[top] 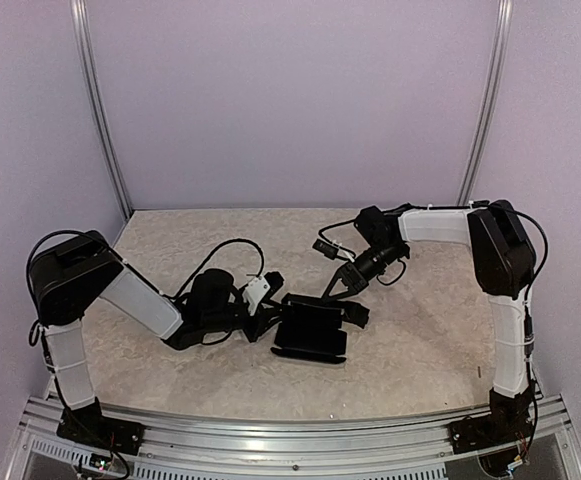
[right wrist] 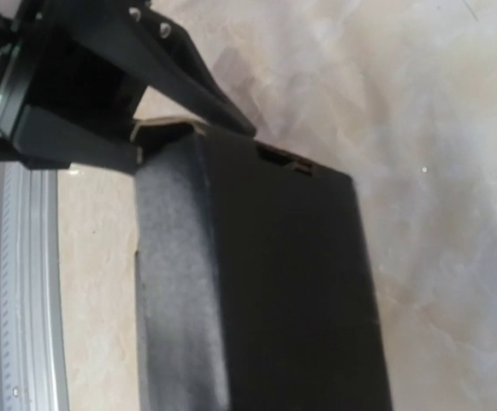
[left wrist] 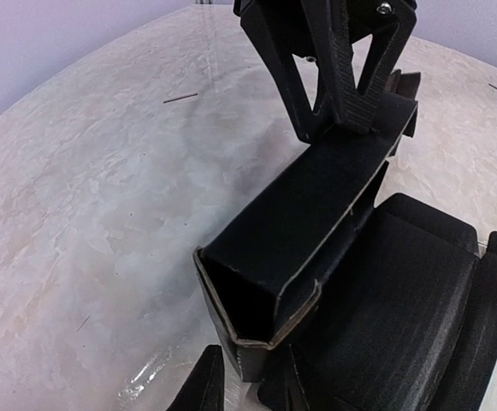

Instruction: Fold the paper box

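Note:
The paper box [top: 312,332] lies mid-table as a half-formed black sleeve with a broad panel beside it. In the left wrist view its open end [left wrist: 257,300] faces the camera. My left gripper [left wrist: 246,381] straddles the lower edge of that end, jaws open, with a thin gap at the left finger [left wrist: 204,385]. From the top view it [top: 273,320] reaches in from the left. My right gripper [left wrist: 344,116] is part open at the top of the box, coming from behind [top: 338,290]. In the right wrist view my right fingers show at the upper left.
The marbled tabletop [top: 200,250] spreads around the box, with thin scraps [left wrist: 180,98] lying on it. An aluminium rail [top: 300,440] runs along the near edge, also seen beside the box [right wrist: 30,300]. Purple walls close in the back and sides.

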